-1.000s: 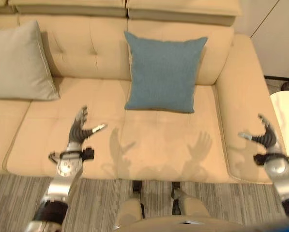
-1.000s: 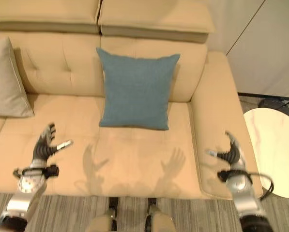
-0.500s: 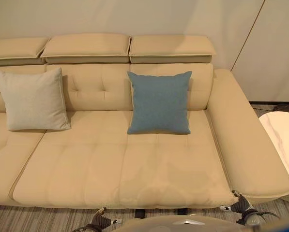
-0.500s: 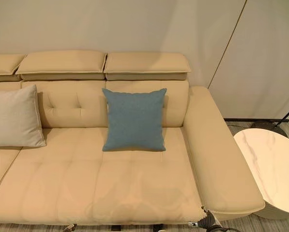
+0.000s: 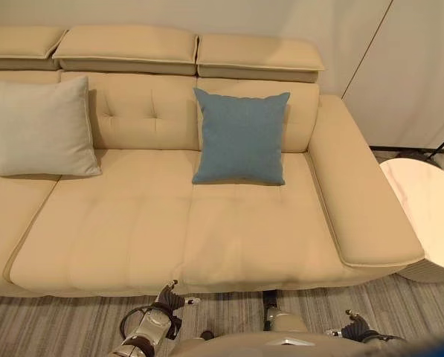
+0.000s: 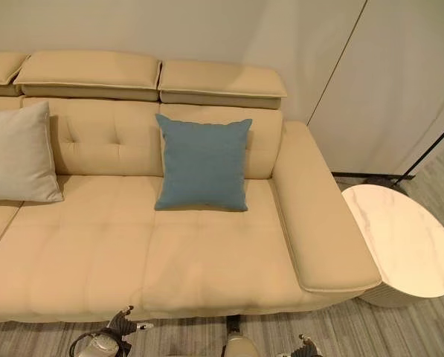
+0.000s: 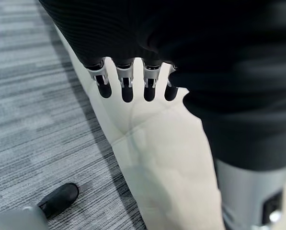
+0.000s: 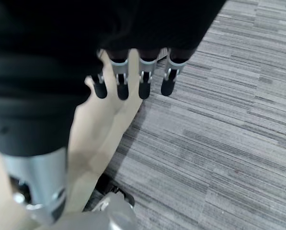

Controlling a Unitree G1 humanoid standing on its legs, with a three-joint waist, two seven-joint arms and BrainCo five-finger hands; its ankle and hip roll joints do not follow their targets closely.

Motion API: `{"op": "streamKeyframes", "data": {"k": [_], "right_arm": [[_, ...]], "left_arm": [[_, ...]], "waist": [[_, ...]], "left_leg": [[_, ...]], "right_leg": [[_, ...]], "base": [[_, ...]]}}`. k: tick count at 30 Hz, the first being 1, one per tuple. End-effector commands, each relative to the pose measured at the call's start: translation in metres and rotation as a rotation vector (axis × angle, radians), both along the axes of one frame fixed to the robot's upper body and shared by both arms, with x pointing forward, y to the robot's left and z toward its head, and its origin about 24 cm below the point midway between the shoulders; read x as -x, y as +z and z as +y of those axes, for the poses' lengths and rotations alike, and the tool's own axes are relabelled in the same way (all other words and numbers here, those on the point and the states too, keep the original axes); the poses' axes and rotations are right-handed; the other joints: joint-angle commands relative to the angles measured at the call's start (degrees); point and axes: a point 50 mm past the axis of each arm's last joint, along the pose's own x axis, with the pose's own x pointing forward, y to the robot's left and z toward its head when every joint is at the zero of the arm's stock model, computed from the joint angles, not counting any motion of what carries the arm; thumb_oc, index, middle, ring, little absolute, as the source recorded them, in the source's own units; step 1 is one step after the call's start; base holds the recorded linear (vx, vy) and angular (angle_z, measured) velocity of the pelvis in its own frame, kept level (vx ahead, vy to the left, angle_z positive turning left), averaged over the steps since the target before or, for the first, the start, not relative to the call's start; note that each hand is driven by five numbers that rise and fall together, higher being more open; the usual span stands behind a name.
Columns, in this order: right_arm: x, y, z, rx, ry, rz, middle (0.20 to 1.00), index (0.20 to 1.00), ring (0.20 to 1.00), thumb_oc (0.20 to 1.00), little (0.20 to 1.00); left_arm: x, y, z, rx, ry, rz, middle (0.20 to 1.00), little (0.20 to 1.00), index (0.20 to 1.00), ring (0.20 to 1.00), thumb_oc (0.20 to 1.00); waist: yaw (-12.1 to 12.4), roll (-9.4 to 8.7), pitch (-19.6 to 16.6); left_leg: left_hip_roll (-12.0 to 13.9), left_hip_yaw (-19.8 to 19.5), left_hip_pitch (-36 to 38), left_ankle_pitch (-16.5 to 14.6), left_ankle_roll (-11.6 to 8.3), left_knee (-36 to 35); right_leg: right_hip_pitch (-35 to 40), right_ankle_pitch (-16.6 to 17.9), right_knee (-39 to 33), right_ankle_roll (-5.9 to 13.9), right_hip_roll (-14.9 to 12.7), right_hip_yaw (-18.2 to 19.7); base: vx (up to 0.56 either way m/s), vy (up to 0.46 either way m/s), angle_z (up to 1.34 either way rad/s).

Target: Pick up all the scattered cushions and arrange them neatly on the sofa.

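Leaning upright against the sofa [image 5: 207, 238] backrest, well beyond both hands' fingers, blue cushion [image 5: 240, 137] and grey cushion [image 5: 39, 128] look neatly placed. Left hand [image 5: 169, 301] and right hand [image 5: 355, 327] hang low over the floor [image 8: 238, 124], fingers relaxed, holding nothing; likely done.

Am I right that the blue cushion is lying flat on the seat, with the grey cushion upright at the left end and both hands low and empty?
Not quite. The blue cushion stands upright against the sofa backrest, as the left eye view shows. The grey cushion is upright at the left end, and the left hand and right hand hang low, empty.
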Motion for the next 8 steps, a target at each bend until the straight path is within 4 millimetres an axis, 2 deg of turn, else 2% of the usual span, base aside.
{"op": "streamKeyframes", "data": {"k": [1, 2, 3, 4, 8], "right_arm": [[-0.037, 0.017, -0.022, 0.086, 0.045, -0.08, 1.0, 1.0, 1.0, 1.0, 1.0], [-0.033, 0.015, -0.022, 0.084, 0.04, -0.064, 1.0, 1.0, 1.0, 1.0, 1.0], [-0.03, 0.014, -0.022, 0.082, 0.037, -0.055, 1.0, 1.0, 1.0, 1.0, 1.0], [-0.025, 0.011, -0.02, 0.078, 0.033, -0.033, 1.0, 1.0, 1.0, 1.0, 1.0], [-0.018, 0.007, -0.016, 0.075, 0.039, -0.006, 1.0, 1.0, 1.0, 1.0, 1.0]], "left_arm": [[-0.024, 0.009, 0.003, -0.034, 0.032, -0.07, 1.0, 1.0, 1.0, 1.0, 1.0], [-0.02, 0.007, 0.005, -0.037, 0.041, -0.052, 1.0, 1.0, 1.0, 1.0, 1.0], [-0.021, 0.007, 0.004, -0.037, 0.04, -0.049, 1.0, 1.0, 1.0, 1.0, 1.0], [-0.02, 0.006, 0.002, -0.031, 0.058, -0.045, 1.0, 1.0, 1.0, 1.0, 1.0], [-0.02, 0.004, -0.007, -0.01, 0.085, -0.04, 1.0, 1.0, 1.0, 1.0, 1.0]], "waist": [[2.3, 4.99, 5.3], [3.1, 5.43, 4.6], [3.4, 5.57, 4.3], [4.0, 5.45, 3.2], [4.0, 4.9, 0.9]], "left_leg": [[3.5, -4.7, 2.8, 0.1, -2.18, -7.2], [3.9, -4.4, 2.2, 1.1, -1.86, -8.4], [3.9, -4.3, 2.4, 1.5, -1.91, -9.1], [3.9, -3.6, 1.8, 2.2, -2.28, -10.0], [4.1, -2.6, 1.9, 2.9, -3.12, -10.9]], "right_leg": [[1.6, -1.5, 9.2, -0.23, 6.4, 1.0], [2.8, -3.8, 13.1, -1.37, 6.3, 0.4], [4.5, -5.0, 13.3, -1.42, 6.3, 0.5], [6.2, -5.1, 12.5, -1.46, 5.9, 0.3], [9.3, -4.8, 6.4, -1.16, 6.2, 0.2]], "base": [[-0.35, 0.058, -0.6], [-0.37, 0.047, -0.49], [-0.17, -0.045, -0.24], [-0.05, -0.085, -0.04], [0.01, -0.098, -0.19]]}}
